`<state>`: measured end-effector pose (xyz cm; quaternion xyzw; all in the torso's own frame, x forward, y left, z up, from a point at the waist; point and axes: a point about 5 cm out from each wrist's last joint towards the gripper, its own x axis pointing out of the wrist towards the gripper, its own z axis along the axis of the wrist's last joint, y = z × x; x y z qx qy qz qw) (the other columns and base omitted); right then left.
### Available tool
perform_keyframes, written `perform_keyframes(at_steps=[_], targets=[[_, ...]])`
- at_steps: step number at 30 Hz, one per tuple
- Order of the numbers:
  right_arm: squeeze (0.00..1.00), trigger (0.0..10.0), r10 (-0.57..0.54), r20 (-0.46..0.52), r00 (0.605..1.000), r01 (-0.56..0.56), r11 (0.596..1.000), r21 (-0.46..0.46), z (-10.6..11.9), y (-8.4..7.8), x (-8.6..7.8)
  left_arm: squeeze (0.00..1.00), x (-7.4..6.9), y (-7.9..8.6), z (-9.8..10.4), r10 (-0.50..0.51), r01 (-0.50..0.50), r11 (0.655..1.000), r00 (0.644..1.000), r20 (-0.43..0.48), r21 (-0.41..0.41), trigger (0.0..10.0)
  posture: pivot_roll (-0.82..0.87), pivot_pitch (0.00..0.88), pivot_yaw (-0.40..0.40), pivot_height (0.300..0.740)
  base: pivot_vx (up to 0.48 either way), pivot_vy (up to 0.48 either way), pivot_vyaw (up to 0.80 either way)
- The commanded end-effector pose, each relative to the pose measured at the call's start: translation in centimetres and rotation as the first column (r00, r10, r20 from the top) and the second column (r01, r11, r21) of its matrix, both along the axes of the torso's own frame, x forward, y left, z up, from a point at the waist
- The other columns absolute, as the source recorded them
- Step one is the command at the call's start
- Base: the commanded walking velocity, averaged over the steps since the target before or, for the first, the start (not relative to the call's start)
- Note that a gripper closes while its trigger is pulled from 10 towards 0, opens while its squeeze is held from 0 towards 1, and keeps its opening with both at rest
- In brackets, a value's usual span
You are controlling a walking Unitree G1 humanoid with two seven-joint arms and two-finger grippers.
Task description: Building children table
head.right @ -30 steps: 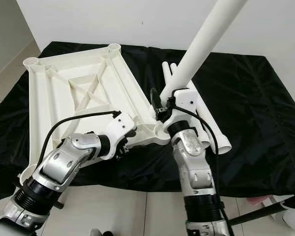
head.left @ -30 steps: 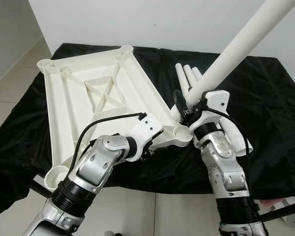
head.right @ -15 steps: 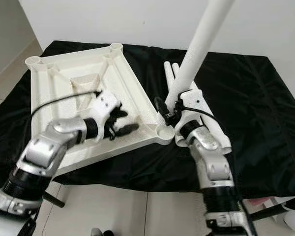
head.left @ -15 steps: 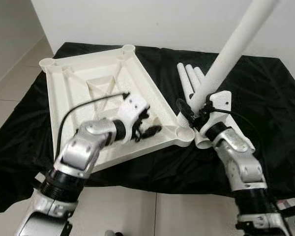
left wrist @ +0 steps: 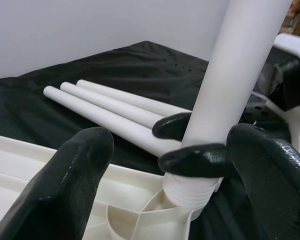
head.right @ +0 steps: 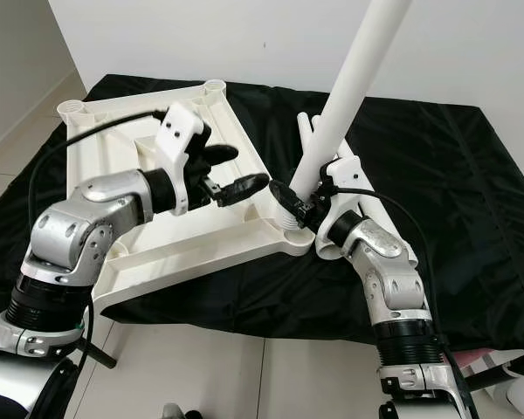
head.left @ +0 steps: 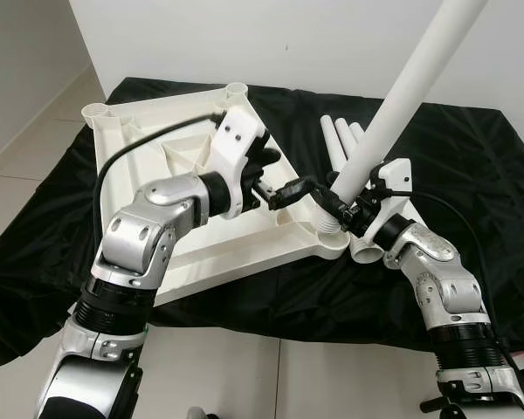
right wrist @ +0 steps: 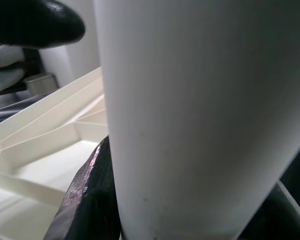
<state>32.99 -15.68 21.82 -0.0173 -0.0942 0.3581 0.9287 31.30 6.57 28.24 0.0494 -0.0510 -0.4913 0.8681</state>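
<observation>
The tabletop (head.left: 157, 183) lies upside down on a black cloth (head.left: 472, 166) over the bench, ribs up, so its corner sockets face upward to receive the legs. The right gripper (head.left: 345, 212) has its fingers closed round a leg (head.left: 400, 105) just above its threaded end, and that end sits at the near right socket (head.left: 330, 236); the leg leans away from the socket up toward the wall rather than standing square, which I judge means it is being started into the thread, not yet seated. Gripping low gives the most control of the tip and leaves the long tube free to swing. The left gripper (head.left: 284, 190) reaches across the tabletop with its fingers spread wide; in the left wrist view one finger (left wrist: 70, 180) is on the tabletop side and the other towards the right gripper, both still short of the leg, probably coming to steady the leg or take over turning it. Three spare legs (head.left: 342, 144) lie side by side on the cloth just beyond the socket, close at hand for the other corners, whose sockets look unfilled.
</observation>
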Motion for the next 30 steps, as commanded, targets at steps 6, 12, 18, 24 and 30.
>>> perform_keyframes(at_steps=[6,12,18,24,30], targets=[[0.00,10.0,0.089,-0.015,0.996,-0.089,0.996,-0.030,0.0,0.1,-0.2,0.00,-0.7,-0.6,2.0,-0.146,0.147,0.988,0.989,0.013,-0.049,10.0,-0.06,0.079,0.003,0.740,0.000,0.000,0.00],[0.00,10.0,0.139,-0.042,0.989,-0.141,0.989,-0.046,-0.4,0.2,-0.4,0.00,-1.0,-1.3,2.5,-0.203,0.202,0.976,0.979,0.002,-0.081,10.0,-0.07,0.080,0.004,0.740,0.000,0.000,0.00],[0.00,10.0,0.153,-0.050,0.987,-0.155,0.986,-0.057,-0.5,0.2,-0.4,0.00,-1.2,-1.8,2.8,-0.226,0.226,0.970,0.974,0.002,-0.092,10.0,-0.07,0.079,0.002,0.740,0.000,0.000,0.00],[0.00,10.0,0.191,-0.064,0.980,-0.196,0.977,-0.080,-0.4,0.2,-0.1,0.00,-1.8,-2.8,2.8,-0.290,0.291,0.956,0.957,0.023,-0.034,10.0,-0.06,0.078,-0.004,0.740,0.000,0.000,0.00],[0.00,10.0,0.208,-0.063,0.976,-0.213,0.973,-0.086,-0.2,0.2,-0.1,0.00,-1.6,-3.0,2.3,-0.284,0.283,0.959,0.958,0.029,0.020,10.0,-0.06,0.076,-0.005,0.740,0.000,0.000,0.00]])
